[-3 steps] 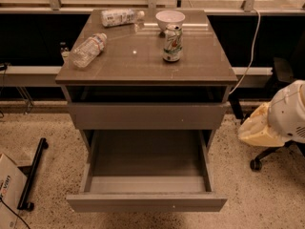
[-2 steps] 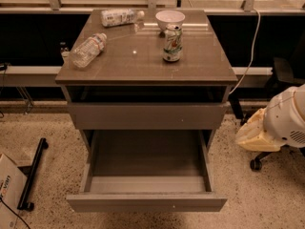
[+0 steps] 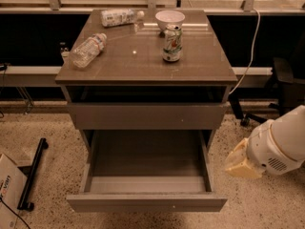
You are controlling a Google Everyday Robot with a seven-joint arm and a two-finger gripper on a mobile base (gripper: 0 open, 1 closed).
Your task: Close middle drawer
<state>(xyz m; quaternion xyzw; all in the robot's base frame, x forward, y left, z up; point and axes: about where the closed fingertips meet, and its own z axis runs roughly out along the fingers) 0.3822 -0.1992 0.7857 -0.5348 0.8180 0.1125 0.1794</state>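
The middle drawer (image 3: 147, 202) is pulled far out of the grey-brown cabinet, and its deep grey tray (image 3: 147, 159) is empty. Above it the uppermost drawer front (image 3: 147, 116) sits nearly flush, with a dark gap under the cabinet top. The lowest front is hidden under the open drawer. My gripper (image 3: 242, 162) is at the end of the white arm (image 3: 281, 142), low on the right. It is beside the open drawer's right side, apart from it and about level with the tray.
On the cabinet top (image 3: 143, 61) stand a drink can (image 3: 172, 43) and a white bowl (image 3: 170, 18), and two plastic bottles (image 3: 88, 50) (image 3: 120, 16) lie there. An office chair base (image 3: 259, 113) is at the right, a black bar (image 3: 32, 173) and a cardboard box (image 3: 7, 190) at the left.
My arm and gripper have moved down and a little left, closer to the open drawer's right side. The drawer and the things on top have not moved.
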